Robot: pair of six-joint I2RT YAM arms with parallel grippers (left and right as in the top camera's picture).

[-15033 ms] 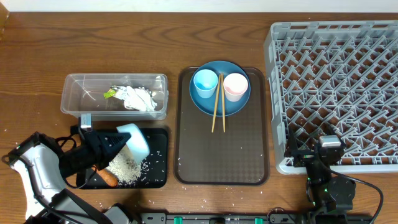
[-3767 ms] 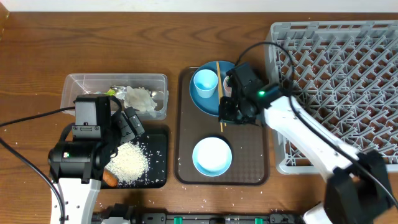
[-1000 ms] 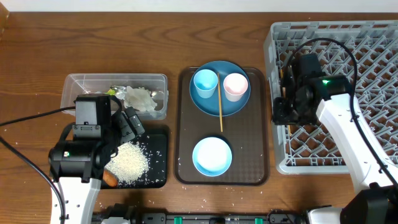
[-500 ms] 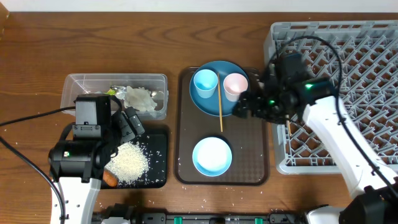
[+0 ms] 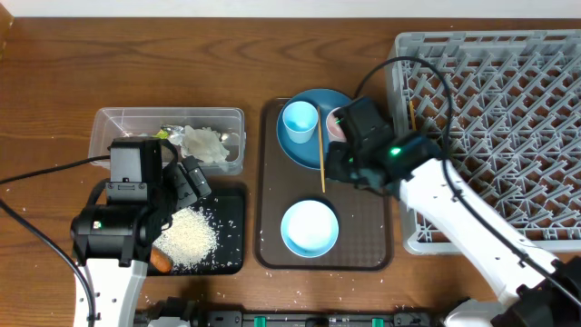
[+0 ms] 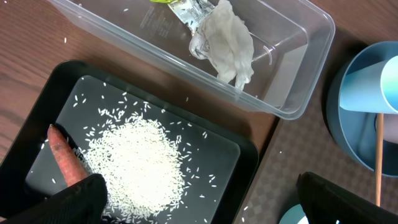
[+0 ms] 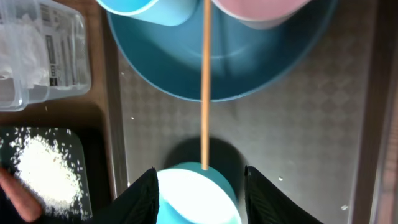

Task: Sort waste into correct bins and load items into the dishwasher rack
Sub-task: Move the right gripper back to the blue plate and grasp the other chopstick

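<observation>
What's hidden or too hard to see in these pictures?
- Pink cup: overhead, the right arm covers most of it; right wrist, the top edge cuts it off.
- Carrot: overhead, the left arm hides all but its tip; left wrist, a finger covers one end.
- Right gripper: overhead, its fingertips sit hidden under the arm.
- Yellow-green wrapper: left wrist, cut by the top edge.

The chopstick [image 5: 320, 154] lies in a narrow lane between the light-blue cup [image 5: 300, 121] and the pink cup [image 7: 261, 7]. The bowl [image 5: 310, 227] crowds its near end. Bare brown tray [image 5: 368, 238] lies open right of the bowl.
</observation>
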